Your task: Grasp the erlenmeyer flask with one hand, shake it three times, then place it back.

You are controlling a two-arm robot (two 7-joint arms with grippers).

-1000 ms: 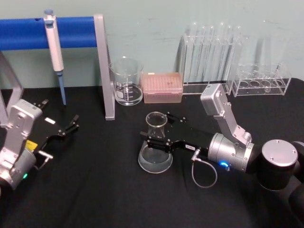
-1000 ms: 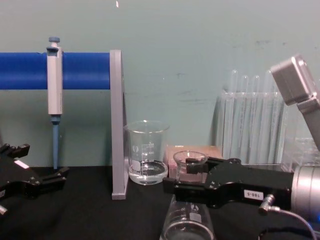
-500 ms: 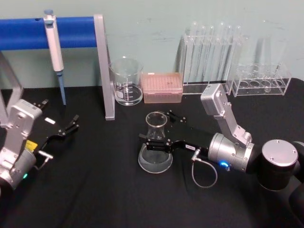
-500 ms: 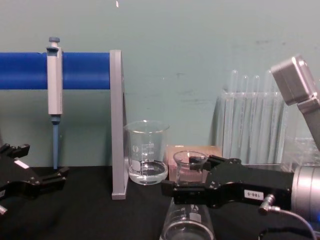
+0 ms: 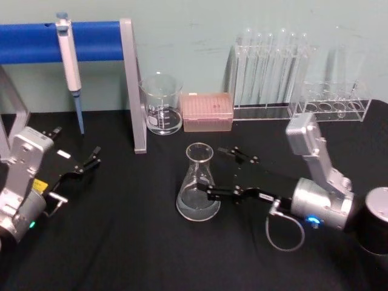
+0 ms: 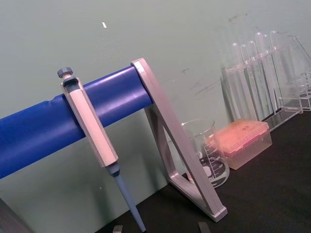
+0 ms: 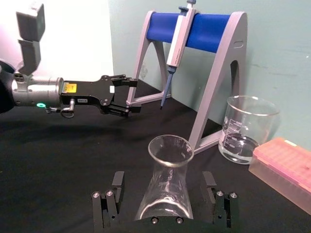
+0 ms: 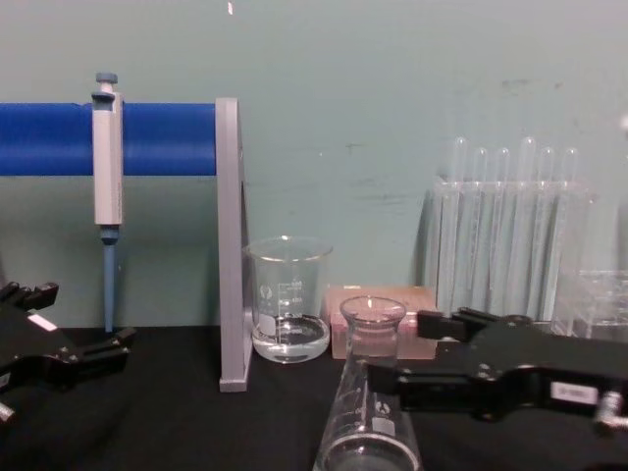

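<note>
The clear erlenmeyer flask [image 5: 197,188] stands upright on the black table, a little liquid in its base; it also shows in the chest view [image 8: 371,402] and the right wrist view [image 7: 167,179]. My right gripper [image 5: 216,172] is open just to its right. Its black fingers [image 7: 115,191] are level with the flask's neck and upper body without touching the glass. In the chest view the right gripper [image 8: 420,351] reaches in from the right. My left gripper [image 5: 89,161] rests open at the table's left, far from the flask, and shows in the right wrist view [image 7: 127,94].
Behind the flask stand a glass beaker [image 5: 161,104] and a pink tip box [image 5: 208,111]. A test tube rack [image 5: 267,66] and a low clear rack [image 5: 333,100] fill the back right. A pipette [image 5: 70,57] hangs on the blue stand [image 5: 134,91].
My right gripper has opened wider and pulled back to the right, off the flask's neck. The flask stays standing in place. The left arm has not moved.
</note>
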